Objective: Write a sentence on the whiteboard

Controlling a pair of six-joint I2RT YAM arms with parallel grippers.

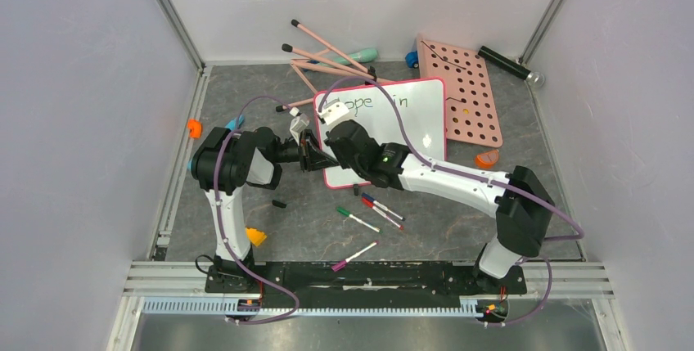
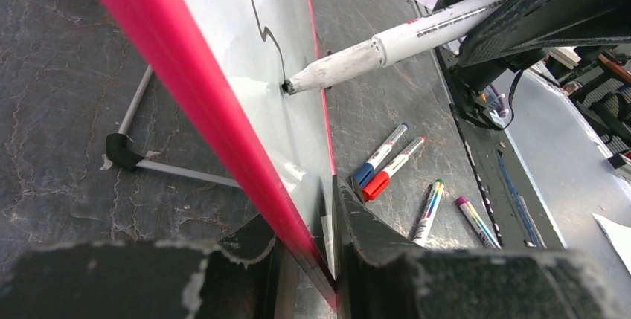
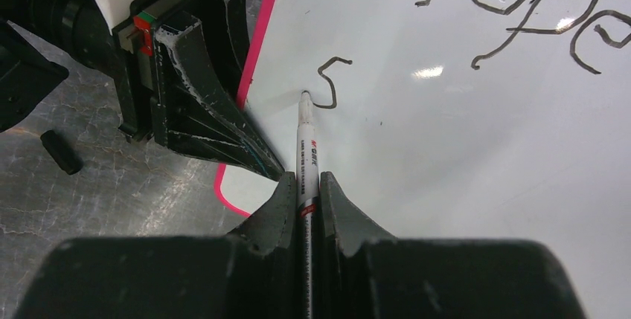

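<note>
The whiteboard (image 1: pixel 413 126), glossy white with a pink-red rim, lies tilted at the table's middle. My left gripper (image 1: pixel 311 158) is shut on its left rim; the left wrist view shows the jaws (image 2: pixel 301 207) clamped on the pink edge. My right gripper (image 1: pixel 337 137) is shut on a white marker (image 3: pixel 306 148), whose tip touches the board near that left edge. The sentence (image 1: pixel 378 102) reads "Hope in" on the top line. A single "s" (image 3: pixel 331 81) starts the second line at the marker tip. The marker also shows in the left wrist view (image 2: pixel 387 44).
Several loose markers (image 1: pixel 381 207) lie in front of the board, with a green-capped one (image 1: pixel 357 219) and a pink-capped one (image 1: pixel 353 255). A pink panel with round holes (image 1: pixel 468 93) lies at the right. Pink sticks (image 1: pixel 327 58) are behind the board. A black cap (image 1: pixel 279 203) lies left of the markers.
</note>
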